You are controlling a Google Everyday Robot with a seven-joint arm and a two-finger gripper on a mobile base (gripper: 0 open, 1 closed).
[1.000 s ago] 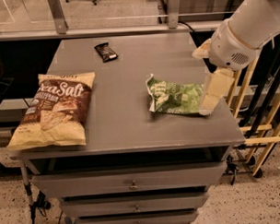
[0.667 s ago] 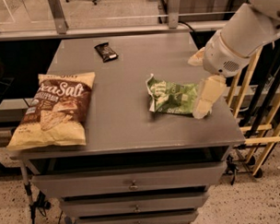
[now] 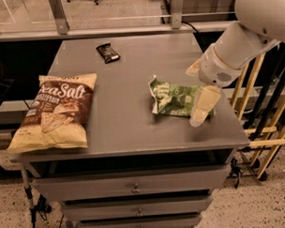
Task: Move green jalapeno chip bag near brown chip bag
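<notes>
The green jalapeno chip bag (image 3: 175, 99) lies crumpled on the right half of the grey cabinet top (image 3: 128, 111). The brown chip bag (image 3: 57, 112), with "Sea Salt" lettering and cream ends, lies flat at the front left, well apart from the green one. My gripper (image 3: 198, 87) hangs from the white arm at the green bag's right end. Its fingers are spread open. The near cream finger (image 3: 203, 105) hangs over the bag's right edge and the far finger (image 3: 193, 67) sits behind the bag. Nothing is held.
A small black wrapped bar (image 3: 108, 52) lies at the back middle of the top. The cabinet has drawers (image 3: 134, 186) below. Wooden rails (image 3: 265, 130) stand to the right of the cabinet. A metal railing (image 3: 111, 30) runs behind it.
My gripper has moved a little left and down, closer onto the right end of the green bag. Both bags and the black bar have stayed put.
</notes>
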